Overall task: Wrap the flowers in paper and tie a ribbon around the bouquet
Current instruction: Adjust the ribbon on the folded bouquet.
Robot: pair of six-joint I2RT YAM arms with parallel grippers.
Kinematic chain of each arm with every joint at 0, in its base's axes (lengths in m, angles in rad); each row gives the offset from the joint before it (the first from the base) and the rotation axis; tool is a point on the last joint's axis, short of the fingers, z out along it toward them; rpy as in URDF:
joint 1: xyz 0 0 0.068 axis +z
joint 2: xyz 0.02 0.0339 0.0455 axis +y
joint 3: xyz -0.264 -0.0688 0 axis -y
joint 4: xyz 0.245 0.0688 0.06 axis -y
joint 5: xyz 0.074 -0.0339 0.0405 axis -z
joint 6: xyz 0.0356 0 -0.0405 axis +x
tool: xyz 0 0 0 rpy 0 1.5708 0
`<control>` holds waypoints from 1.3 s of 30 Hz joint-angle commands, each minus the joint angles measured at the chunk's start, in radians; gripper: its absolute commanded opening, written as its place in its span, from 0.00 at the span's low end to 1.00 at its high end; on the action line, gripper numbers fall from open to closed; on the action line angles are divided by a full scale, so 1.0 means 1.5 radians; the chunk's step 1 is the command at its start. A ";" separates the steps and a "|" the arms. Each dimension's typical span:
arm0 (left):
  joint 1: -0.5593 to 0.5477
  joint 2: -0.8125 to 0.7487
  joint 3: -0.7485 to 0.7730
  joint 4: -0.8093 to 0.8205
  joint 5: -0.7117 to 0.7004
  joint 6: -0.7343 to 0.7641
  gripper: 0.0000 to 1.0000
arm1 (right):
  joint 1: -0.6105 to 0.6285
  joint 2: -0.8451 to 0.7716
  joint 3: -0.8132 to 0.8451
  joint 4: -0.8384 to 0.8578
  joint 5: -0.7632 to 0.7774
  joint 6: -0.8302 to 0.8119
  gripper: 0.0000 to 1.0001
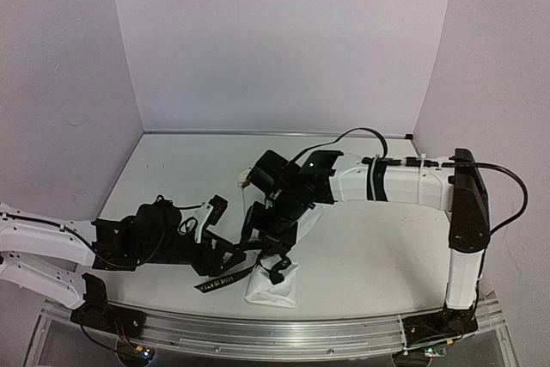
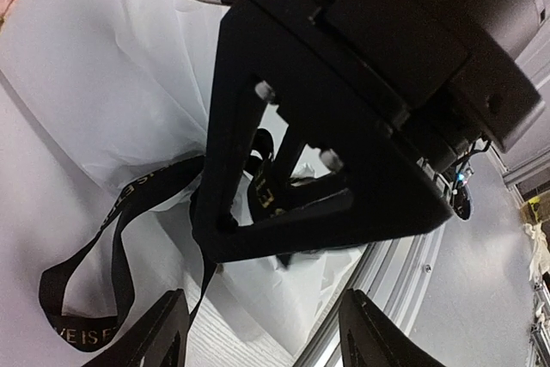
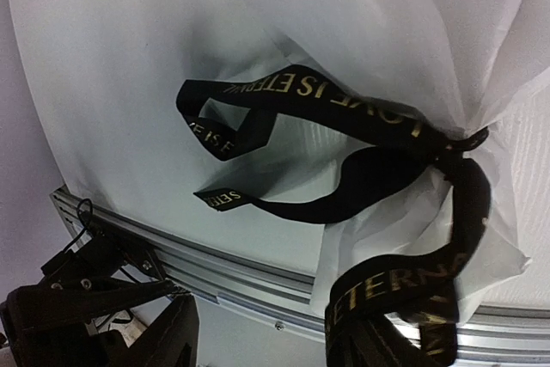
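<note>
Top external: white table [image 1: 369, 247], bouquet [image 1: 273, 286] near front rail [image 1: 258, 333]; pale lilac walls [image 1: 284, 40].

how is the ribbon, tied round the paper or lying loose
Tied round it: in the right wrist view the black ribbon cinches the white paper into folds at a knot, its ends trailing loose.

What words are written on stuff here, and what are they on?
"LOVE IS ETERN", upside down and cut off, in gold on the black ribbon.
"VE IS E" on the same ribbon, in the left wrist view.
Overhead view: the ribbon's lettering is too small to read.
</note>
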 commanded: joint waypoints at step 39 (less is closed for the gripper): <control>-0.009 0.208 0.144 -0.033 0.053 0.030 0.19 | -0.048 -0.125 -0.094 -0.125 0.065 -0.393 0.57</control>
